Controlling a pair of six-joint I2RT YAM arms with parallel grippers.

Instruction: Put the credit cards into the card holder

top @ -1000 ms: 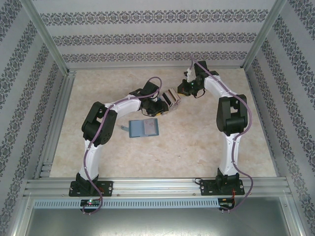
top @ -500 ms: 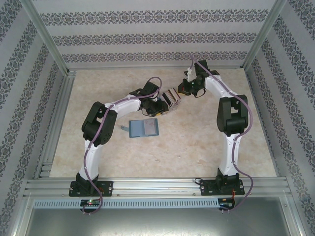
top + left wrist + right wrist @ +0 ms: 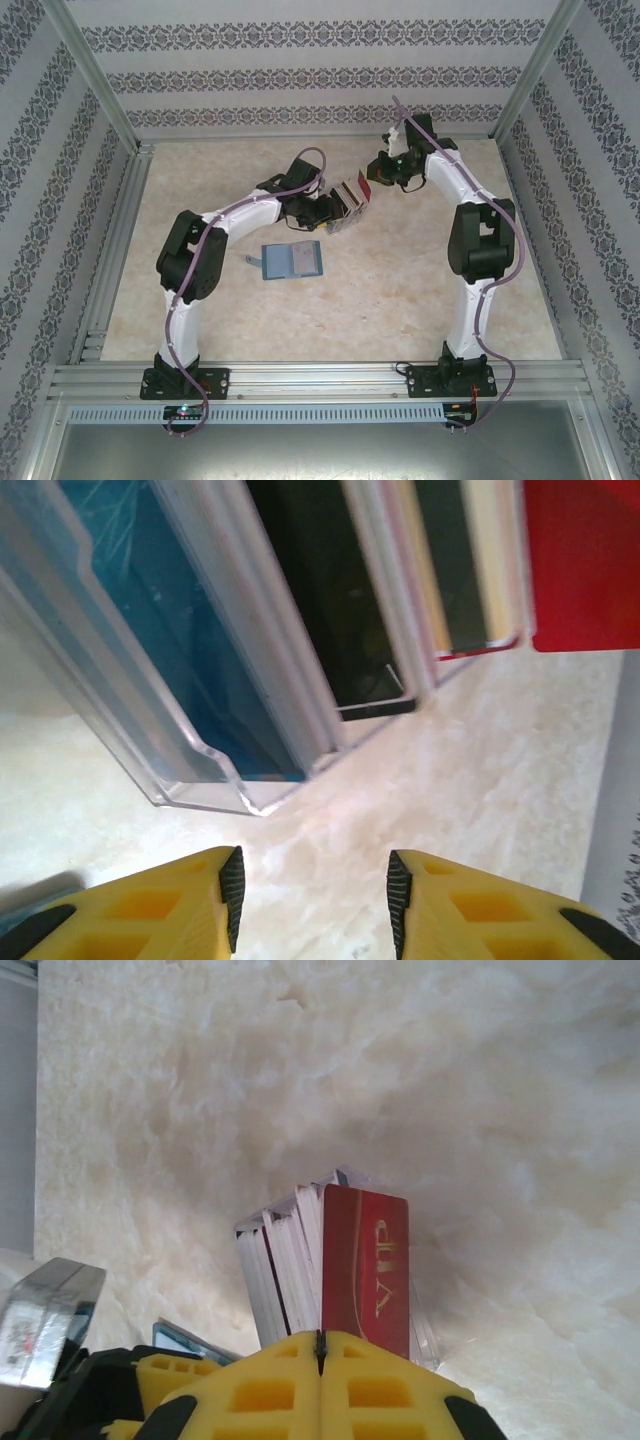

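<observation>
Red credit card stands in the end slot of the clear card holder; right hand, closed on the card's top edge, is drawing it up; left hand open alongside.

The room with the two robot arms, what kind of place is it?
Probably a robot test booth, not a real room. A bare metal frame holds patterned walls around one small marble-look table, and the left arm and right arm are bolted to a rail at its near edge.

Bright, even light; wrist close-ups soft (perhaps slightly overexposed).
</observation>
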